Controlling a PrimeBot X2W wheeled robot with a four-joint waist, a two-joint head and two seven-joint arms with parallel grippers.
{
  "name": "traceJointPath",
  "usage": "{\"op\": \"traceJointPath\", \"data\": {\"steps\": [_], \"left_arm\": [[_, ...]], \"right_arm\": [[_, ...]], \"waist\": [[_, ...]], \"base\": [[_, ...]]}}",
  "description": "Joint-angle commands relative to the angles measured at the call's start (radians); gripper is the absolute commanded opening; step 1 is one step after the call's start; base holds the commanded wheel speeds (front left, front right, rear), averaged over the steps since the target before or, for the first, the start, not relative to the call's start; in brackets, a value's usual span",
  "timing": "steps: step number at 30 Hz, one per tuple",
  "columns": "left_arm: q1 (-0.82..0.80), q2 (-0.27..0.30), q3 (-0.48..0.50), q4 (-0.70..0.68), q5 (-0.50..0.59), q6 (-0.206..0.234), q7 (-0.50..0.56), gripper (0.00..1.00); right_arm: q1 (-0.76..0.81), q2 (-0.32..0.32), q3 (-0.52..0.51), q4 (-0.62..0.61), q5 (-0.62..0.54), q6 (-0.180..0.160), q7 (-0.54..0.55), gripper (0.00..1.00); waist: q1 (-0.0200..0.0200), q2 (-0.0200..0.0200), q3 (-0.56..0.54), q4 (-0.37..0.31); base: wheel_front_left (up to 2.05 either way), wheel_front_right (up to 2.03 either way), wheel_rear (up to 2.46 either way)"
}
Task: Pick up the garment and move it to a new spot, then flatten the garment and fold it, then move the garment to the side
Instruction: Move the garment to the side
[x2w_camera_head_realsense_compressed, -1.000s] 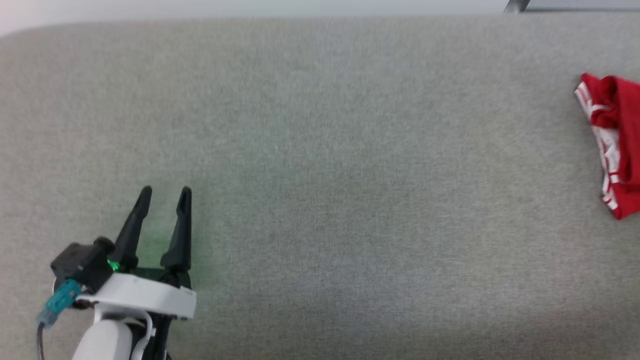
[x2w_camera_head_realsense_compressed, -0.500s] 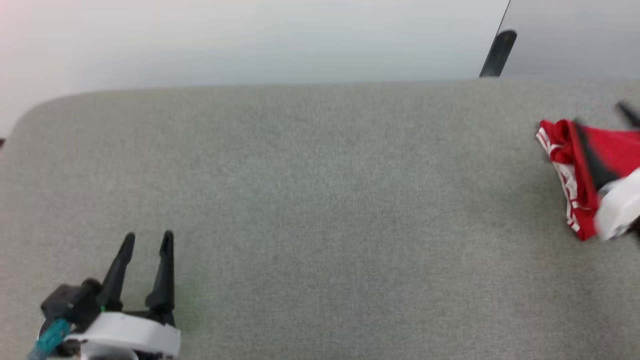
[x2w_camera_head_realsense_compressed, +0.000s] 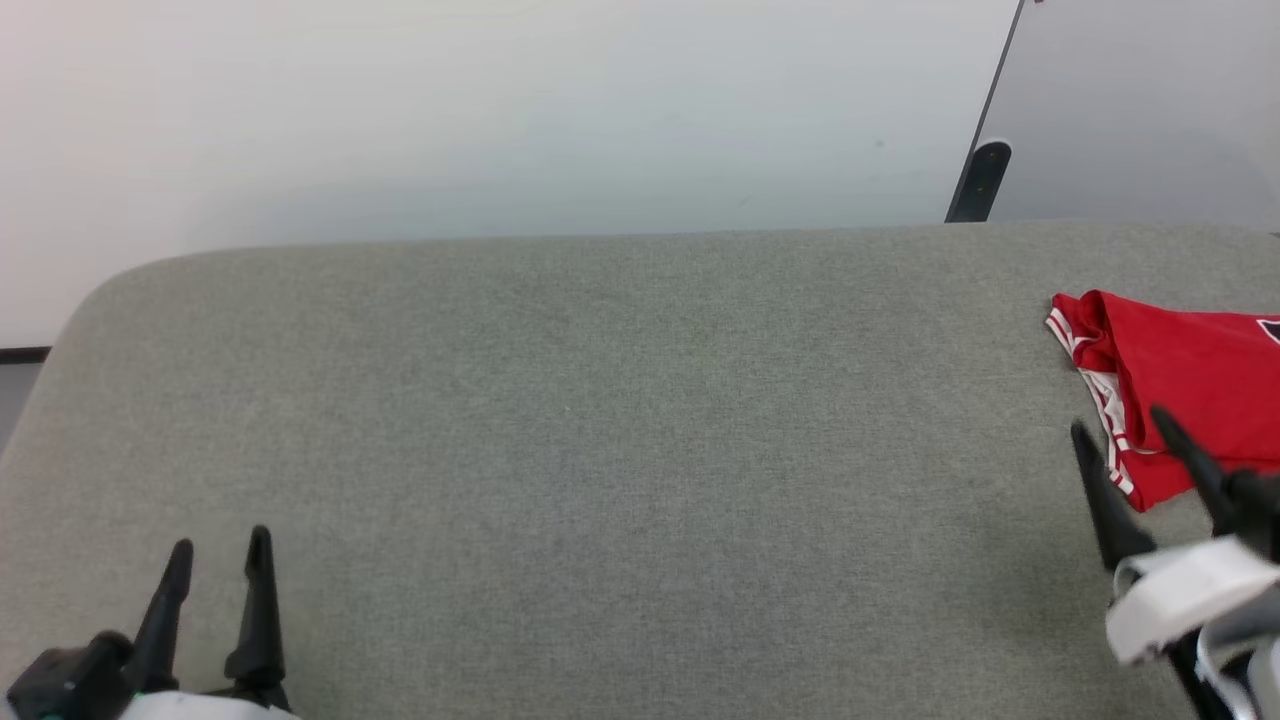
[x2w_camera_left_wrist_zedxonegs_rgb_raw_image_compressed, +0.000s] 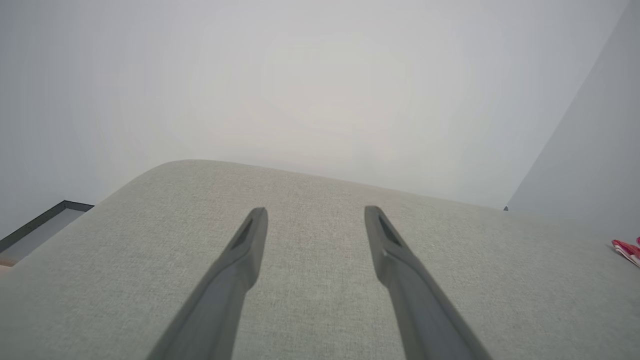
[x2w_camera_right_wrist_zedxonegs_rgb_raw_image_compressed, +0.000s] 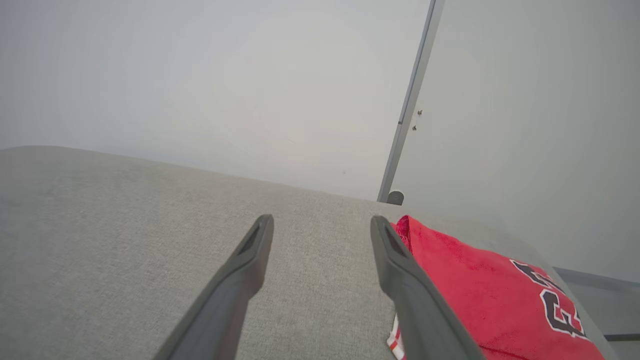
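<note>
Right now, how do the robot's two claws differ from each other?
The left gripper hangs over bare grey surface, far from the red garment; the right gripper is at the garment's near edge. The left gripper's fingers point nearly straight up the head view; the right gripper's lean leftward. Both are open and hold nothing.

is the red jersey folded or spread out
Folded: the garment lies as a compact layered block, striped trim stacked along its left edge.

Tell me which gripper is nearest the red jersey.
The right gripper, open right beside the jersey; the left gripper sits far across the grey surface.
</note>
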Motion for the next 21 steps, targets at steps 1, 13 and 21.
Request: {"op": "traceJointPath", "data": {"steps": [1,13,21], "left_arm": [[0.02,-0.004,0.014,-0.007,0.003,-0.004,0.0,1.0],[0.053,-0.008,0.026,-0.001,0.028,-0.024,0.0,1.0],[0.059,-0.012,0.021,0.005,0.05,-0.03,0.0,1.0]], "right_arm": [[0.045,0.02,-0.02,-0.008,-0.012,-0.002,-0.01,1.0],[0.147,0.079,-0.066,-0.046,-0.037,-0.002,-0.029,1.0],[0.157,0.089,-0.074,-0.074,-0.048,-0.002,-0.022,1.0]], "waist": [[0.0,0.0,-0.005,0.001],[0.0,0.0,-0.005,-0.008],[0.0,0.0,-0.008,-0.011]], "base": [[0.0,0.0,0.0],[0.0,0.0,0.0],[0.0,0.0,0.0]]}}
